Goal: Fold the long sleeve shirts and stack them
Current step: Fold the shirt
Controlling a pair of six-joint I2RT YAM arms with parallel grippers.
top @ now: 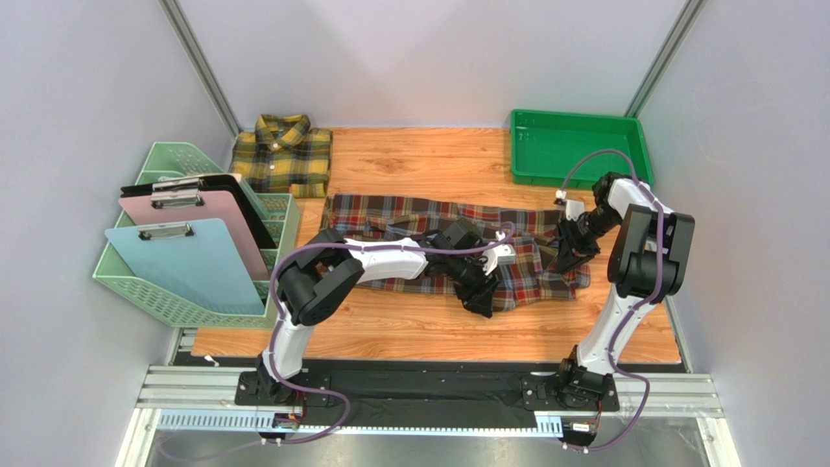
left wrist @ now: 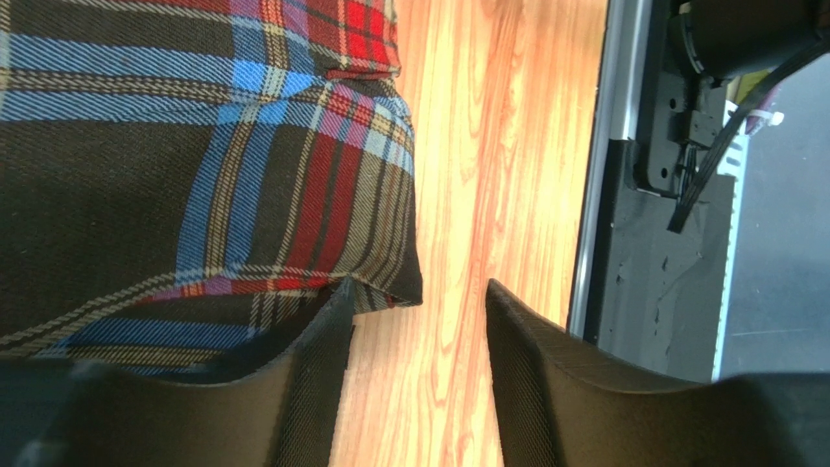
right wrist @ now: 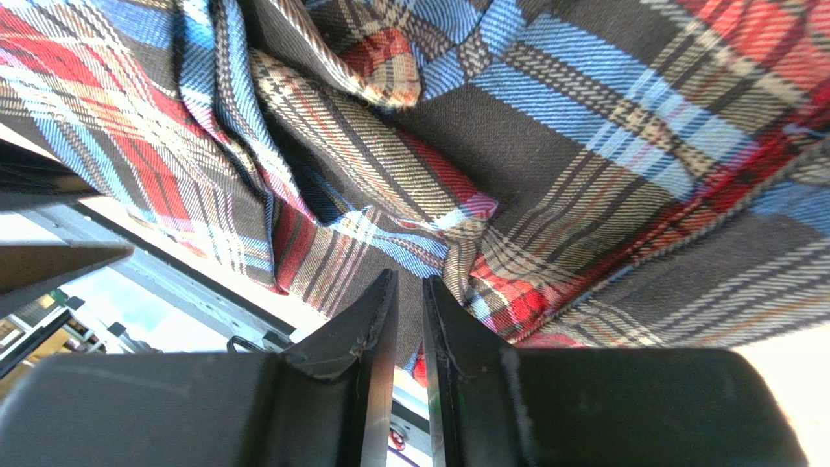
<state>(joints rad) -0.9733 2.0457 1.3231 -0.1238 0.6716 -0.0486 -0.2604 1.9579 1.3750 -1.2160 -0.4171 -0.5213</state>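
Note:
The red, brown and navy plaid shirt (top: 390, 214) lies spread across the middle of the wooden table. The yellow and dark check shirt (top: 282, 154) sits folded at the back left. My left gripper (top: 480, 292) hovers at the red shirt's near hem. In the left wrist view it (left wrist: 414, 302) is open, with the hem corner of the shirt (left wrist: 195, 175) reaching in between the jaws and bare wood beside it. My right gripper (top: 565, 258) is at the shirt's right edge. In the right wrist view it (right wrist: 409, 282) is shut on bunched plaid fabric (right wrist: 584, 146).
A green tray (top: 575, 146) stands at the back right. A green basket (top: 166, 292) on the left holds pink (top: 195, 219), blue (top: 185, 263) and black clipboards. Walls close in on both sides. The black rail (left wrist: 672, 243) runs along the table's near edge.

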